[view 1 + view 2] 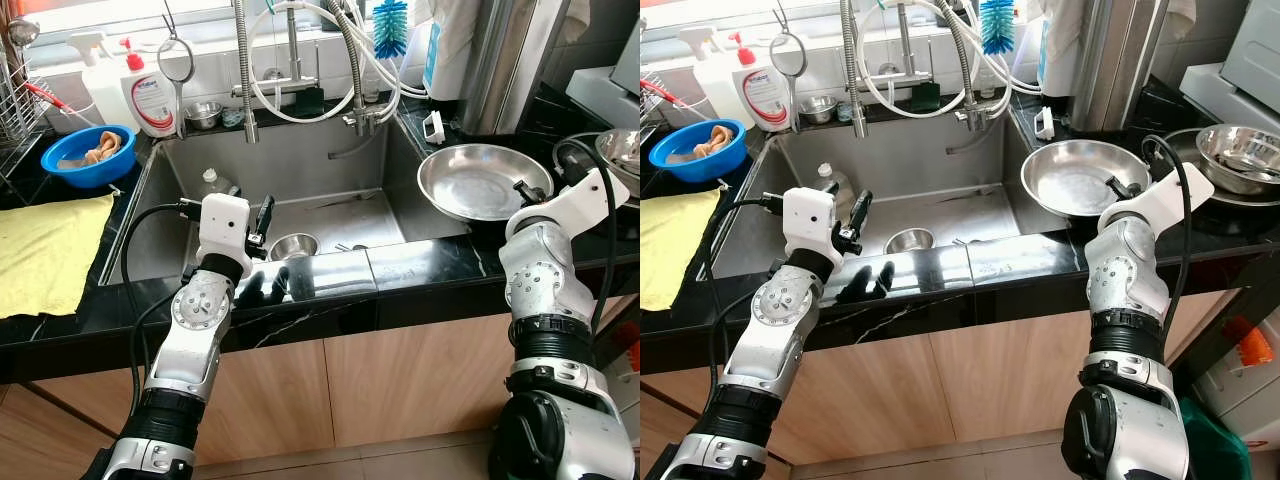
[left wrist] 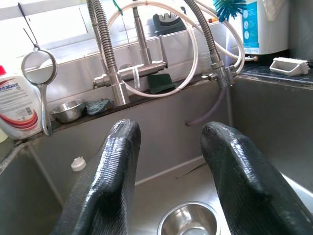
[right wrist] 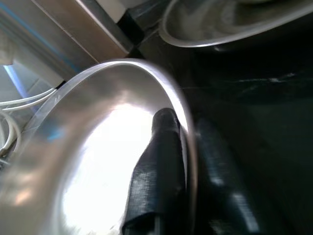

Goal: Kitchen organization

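Black marble countertop point(image 1: 420, 262) runs along the near edge of a steel sink point(image 1: 330, 170) set above wooden cabinet fronts.

Nearest, the left gripper point(image 1: 262, 222) hovers over the sink's front rim with its two black fingers point(image 2: 105, 181) spread apart and nothing between them; just below and beyond them a small round stainless steel cup point(image 1: 293, 245) stands upright on the sink floor. That cup looks light and rigid, but its polished wall is probably slippery, so pinching across the rim would likely be surer than squeezing the sides.

To the right, the right gripper point(image 1: 524, 190) is clamped on the near rim of a wide shallow stainless steel bowl point(image 1: 480, 180) resting on the counter beside the sink: one finger point(image 3: 159, 161) lies inside the bowl, the other outside, with the thin edge between them. I judge the bowl light and stiff but broad, so held at one edge it may tip or slide in the pads; lifting slowly and keeping it level seems wise.

Farther off, a white plastic bottle point(image 1: 214, 182) lies in the sink's back corner, a blue plastic bowl point(image 1: 88, 155) sits left of the sink beside a yellow cloth point(image 1: 45, 250), and a white soap bottle with a red pump point(image 1: 150, 95) stands by the spring-neck faucet point(image 1: 243, 70).
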